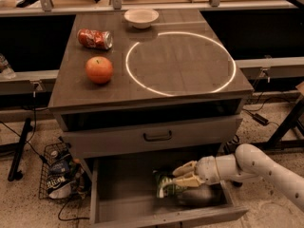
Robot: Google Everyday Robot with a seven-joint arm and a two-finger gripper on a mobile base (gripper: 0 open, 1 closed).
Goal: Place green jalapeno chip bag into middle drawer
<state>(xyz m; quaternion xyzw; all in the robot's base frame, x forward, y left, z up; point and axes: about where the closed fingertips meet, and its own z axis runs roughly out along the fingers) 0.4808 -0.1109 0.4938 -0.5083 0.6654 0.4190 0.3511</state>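
- Reaching in from the right, the claw (186, 174) holds the green jalapeno chip bag (165, 188) by its right end, low inside the open middle drawer (118, 191).
- Whether the bag touches the drawer floor is hard to tell.
- The arm (266, 167) is cut off at the right edge.
- A crushed red soda can (95, 38), a round orange-red fruit (99, 70) and a white bowl (141, 18) sit on the grey tabletop (190, 87), beside a glowing ring (180, 62).
- A wire basket (59, 175) of clutter stands on the speckled floor.
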